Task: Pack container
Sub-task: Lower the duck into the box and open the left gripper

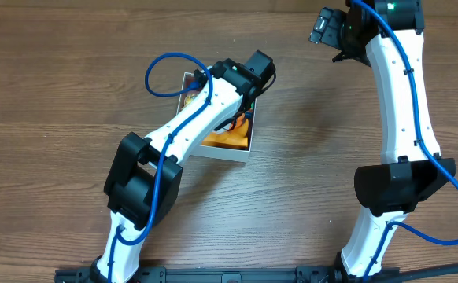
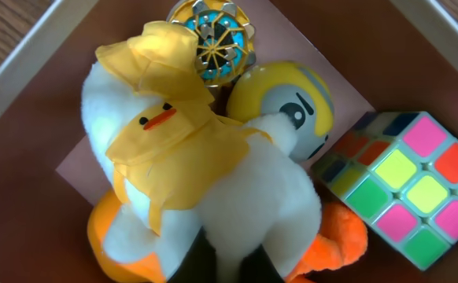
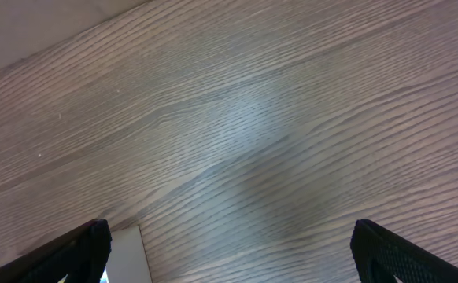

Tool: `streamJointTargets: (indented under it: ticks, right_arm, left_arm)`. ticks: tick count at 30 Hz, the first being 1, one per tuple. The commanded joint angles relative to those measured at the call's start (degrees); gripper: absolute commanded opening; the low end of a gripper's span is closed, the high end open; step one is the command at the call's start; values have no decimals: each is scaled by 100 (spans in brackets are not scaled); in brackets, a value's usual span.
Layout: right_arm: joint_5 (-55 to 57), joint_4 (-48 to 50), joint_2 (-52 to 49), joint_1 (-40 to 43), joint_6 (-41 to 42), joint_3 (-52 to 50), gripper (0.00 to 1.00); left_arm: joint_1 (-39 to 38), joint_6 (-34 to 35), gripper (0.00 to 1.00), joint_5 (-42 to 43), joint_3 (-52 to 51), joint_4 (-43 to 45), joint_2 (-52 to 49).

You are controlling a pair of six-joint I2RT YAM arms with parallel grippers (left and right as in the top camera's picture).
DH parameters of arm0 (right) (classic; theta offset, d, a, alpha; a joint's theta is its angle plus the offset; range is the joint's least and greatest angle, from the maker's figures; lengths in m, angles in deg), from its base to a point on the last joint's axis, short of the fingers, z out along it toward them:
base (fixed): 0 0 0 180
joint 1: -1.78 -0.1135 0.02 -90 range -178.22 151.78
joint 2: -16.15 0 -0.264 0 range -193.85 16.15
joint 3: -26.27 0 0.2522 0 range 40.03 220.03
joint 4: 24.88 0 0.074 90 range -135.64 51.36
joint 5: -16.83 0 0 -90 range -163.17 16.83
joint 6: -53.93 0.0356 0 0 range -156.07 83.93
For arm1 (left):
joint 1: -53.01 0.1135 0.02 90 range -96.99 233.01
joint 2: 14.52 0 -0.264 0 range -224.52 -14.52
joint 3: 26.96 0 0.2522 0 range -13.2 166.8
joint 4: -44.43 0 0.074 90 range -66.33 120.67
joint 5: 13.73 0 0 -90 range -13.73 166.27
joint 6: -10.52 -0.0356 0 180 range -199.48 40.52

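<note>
White plush duck, yellow hood, multicoloured cube, pink-lined container

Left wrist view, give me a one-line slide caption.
Plush duck in a yellow hood crowds the container beside a colour cube, a yellow ball and a gold wheel.

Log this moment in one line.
step: packing | left hand: over container, grip unclear | inside: plush duck, cube, yellow ball | right hand: open, empty, above table
</note>
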Motion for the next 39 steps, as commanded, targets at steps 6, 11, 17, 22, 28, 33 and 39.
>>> streamJointTargets:
  ticks: [6, 11, 17, 22, 28, 33, 39]
  right_arm:
    - [33, 28, 48, -15, 52, 72, 100]
    - [33, 28, 48, -15, 52, 72, 100]
    - [33, 26, 48, -15, 52, 72, 100]
    - [33, 28, 48, -15, 52, 72, 100]
    - [33, 28, 48, -15, 52, 72, 100]
    - [33, 28, 48, -15, 52, 72, 100]
    - [33, 26, 48, -15, 52, 72, 100]
  left_arm:
    - [33, 68, 96, 223, -267, 273, 94]
    - [31, -181, 100, 223, -205, 339, 94]
    - [33, -363, 100, 221, 31, 382, 96]
    - [33, -745, 100, 168, 509, 396, 96]
    - [35, -933, 100, -46, 918, 348, 96]
    - [35, -1104, 100, -227, 938, 308, 96]
    - [105, -1449, 100, -1008, 1351, -127, 181]
